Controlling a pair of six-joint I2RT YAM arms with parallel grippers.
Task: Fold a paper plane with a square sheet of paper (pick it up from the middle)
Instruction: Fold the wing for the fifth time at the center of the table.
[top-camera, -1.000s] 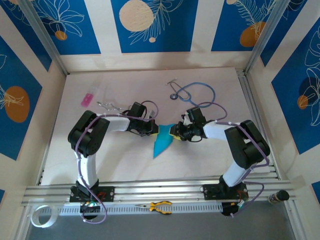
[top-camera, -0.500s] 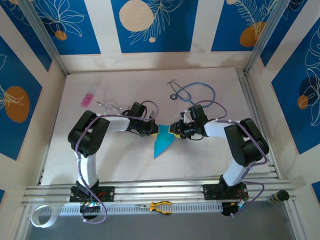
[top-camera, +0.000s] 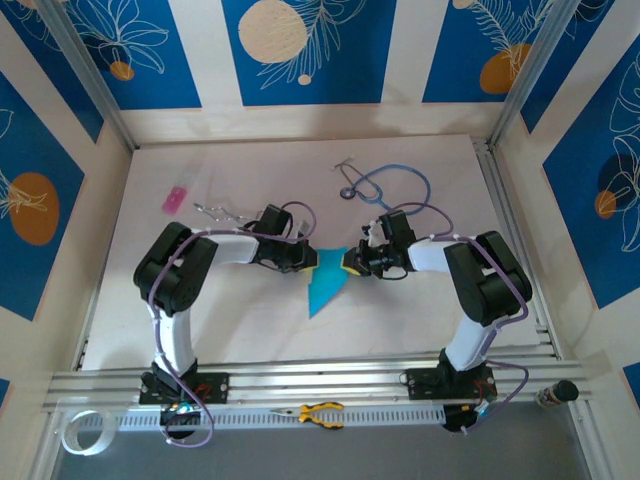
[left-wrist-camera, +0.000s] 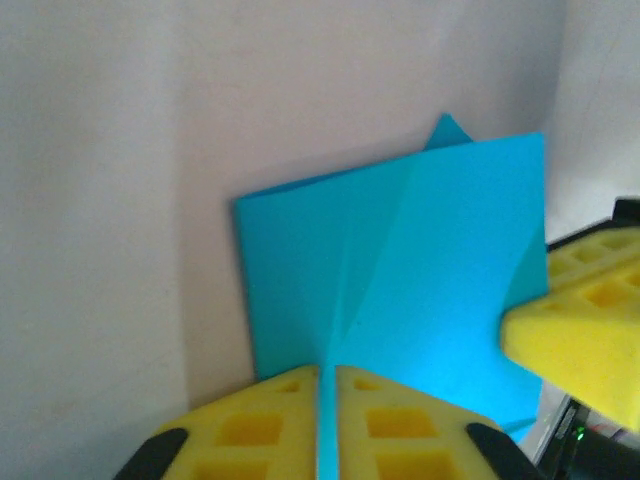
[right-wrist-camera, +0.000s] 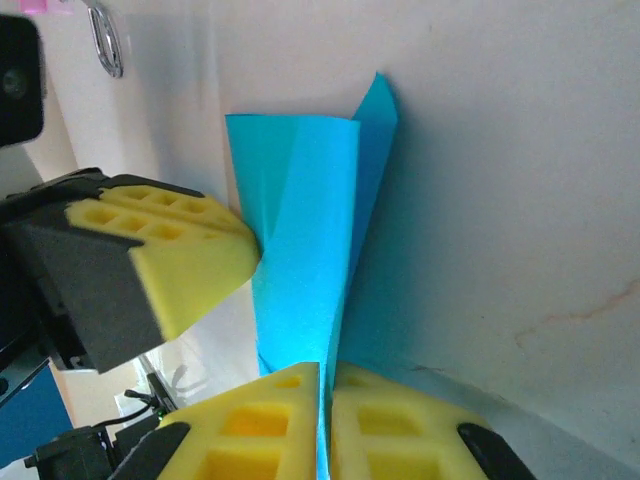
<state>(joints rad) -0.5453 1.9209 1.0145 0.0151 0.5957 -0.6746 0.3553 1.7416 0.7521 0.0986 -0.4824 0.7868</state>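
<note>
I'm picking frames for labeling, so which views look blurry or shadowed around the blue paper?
Top external: sharp, evenly lit, blue paper crisp. Left wrist: soft overall, yellow pads blurred, shadow left of paper. Right wrist: sharper, shadow right of paper.

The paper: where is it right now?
Mid-table in the top view, the paper is gripped at its far end by the left end effector and right end effector, with the stethoscope beyond.

Stethoscope lies behind the folded paper, rightward.
</note>
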